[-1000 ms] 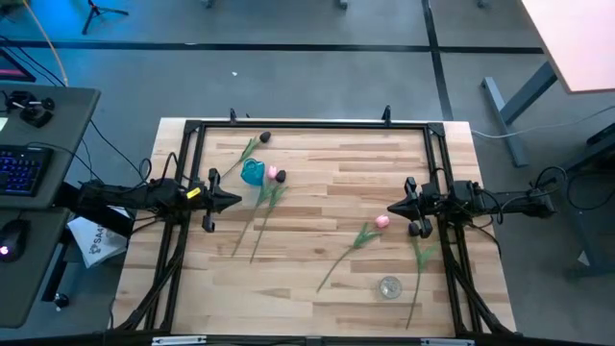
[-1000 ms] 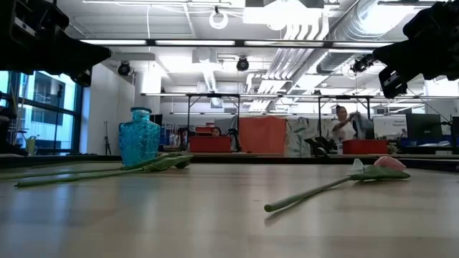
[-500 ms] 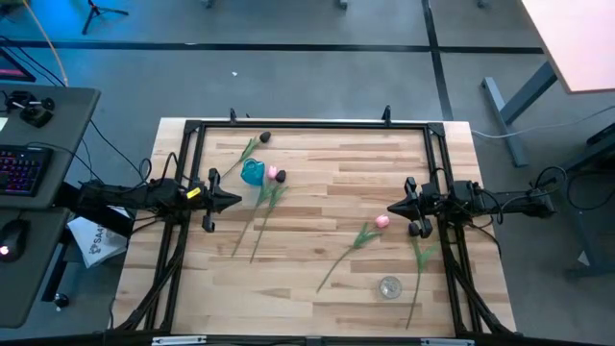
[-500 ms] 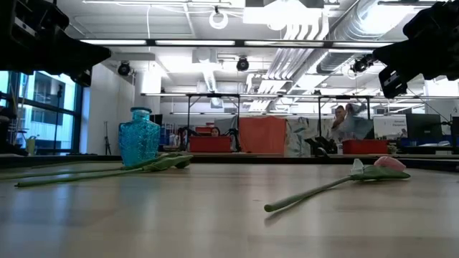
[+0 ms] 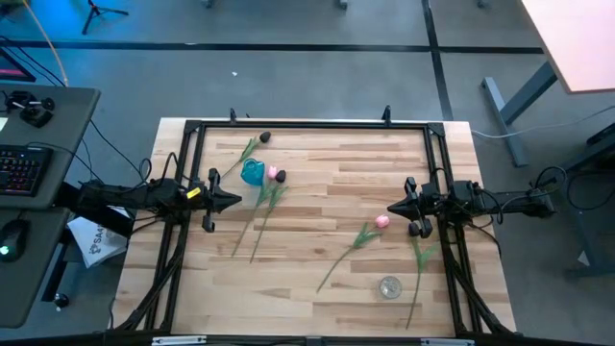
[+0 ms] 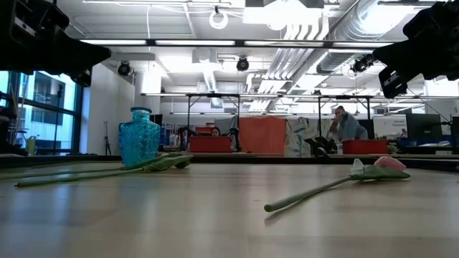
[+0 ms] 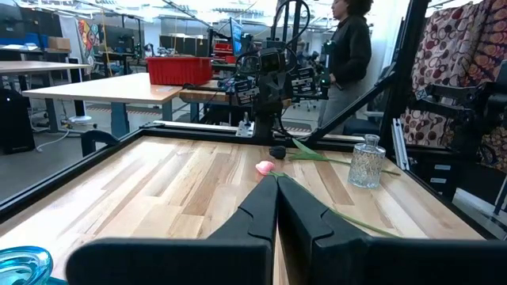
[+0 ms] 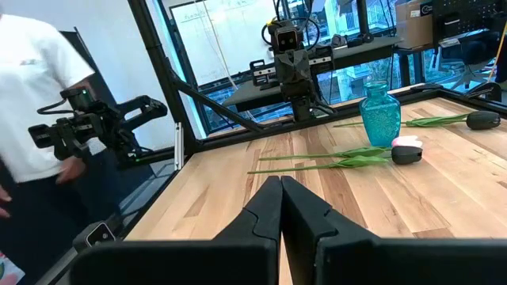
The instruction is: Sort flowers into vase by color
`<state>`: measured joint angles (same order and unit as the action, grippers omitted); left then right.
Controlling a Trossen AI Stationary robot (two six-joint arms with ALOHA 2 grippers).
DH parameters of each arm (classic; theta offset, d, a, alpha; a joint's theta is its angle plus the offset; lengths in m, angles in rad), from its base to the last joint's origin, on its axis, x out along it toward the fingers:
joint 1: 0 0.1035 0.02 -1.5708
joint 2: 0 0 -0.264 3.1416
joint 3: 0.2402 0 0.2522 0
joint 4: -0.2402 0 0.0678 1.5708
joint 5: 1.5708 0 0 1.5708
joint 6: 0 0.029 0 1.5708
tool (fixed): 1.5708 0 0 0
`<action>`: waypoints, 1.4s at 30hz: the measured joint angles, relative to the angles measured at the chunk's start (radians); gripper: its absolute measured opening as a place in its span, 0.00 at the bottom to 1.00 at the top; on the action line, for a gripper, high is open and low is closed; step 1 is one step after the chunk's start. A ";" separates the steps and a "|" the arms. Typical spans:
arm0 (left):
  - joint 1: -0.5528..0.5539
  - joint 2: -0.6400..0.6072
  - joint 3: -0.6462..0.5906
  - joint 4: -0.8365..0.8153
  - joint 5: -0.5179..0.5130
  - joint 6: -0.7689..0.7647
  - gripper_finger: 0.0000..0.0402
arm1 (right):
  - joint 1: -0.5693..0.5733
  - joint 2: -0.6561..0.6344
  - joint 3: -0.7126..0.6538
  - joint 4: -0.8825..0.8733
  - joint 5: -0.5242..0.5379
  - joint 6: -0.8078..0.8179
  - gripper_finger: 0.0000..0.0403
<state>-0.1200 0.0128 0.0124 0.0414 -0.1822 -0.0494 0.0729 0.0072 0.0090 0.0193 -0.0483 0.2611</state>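
From above, the closed left gripper (image 5: pixel 233 201) is seen just beside the blue vase (image 5: pixel 252 172), flowers (image 5: pixel 273 183) strewn around it. In the right wrist view, the closed right gripper (image 8: pixel 280 194) is aimed toward that vase (image 8: pixel 379 111)

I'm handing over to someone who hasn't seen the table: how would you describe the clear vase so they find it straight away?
On the wooden table, look at the near edge on the right arm's side, close below the shut right gripper. The clear vase stands there between two green stems. Unlike the blue vase on the far left side, it is colourless glass and has no flower heads beside it.
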 joint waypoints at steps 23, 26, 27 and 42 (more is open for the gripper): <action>0.000 0.000 0.000 0.000 0.000 0.000 0.00 | 0.000 0.000 0.000 0.000 0.000 0.000 0.00; 0.000 0.000 0.000 0.000 0.000 0.000 0.00 | 0.000 0.000 0.000 0.000 0.000 0.000 0.00; 0.000 0.000 0.000 0.000 0.000 0.000 0.00 | 0.000 0.000 0.000 0.000 0.000 0.000 0.00; 0.000 0.000 0.000 0.000 0.000 0.000 0.00 | 0.000 0.003 0.000 0.444 0.202 0.496 0.00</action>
<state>-0.1202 0.0132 0.0126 0.0414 -0.1822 -0.0494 0.0727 0.0105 0.0090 0.4631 0.1534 0.7574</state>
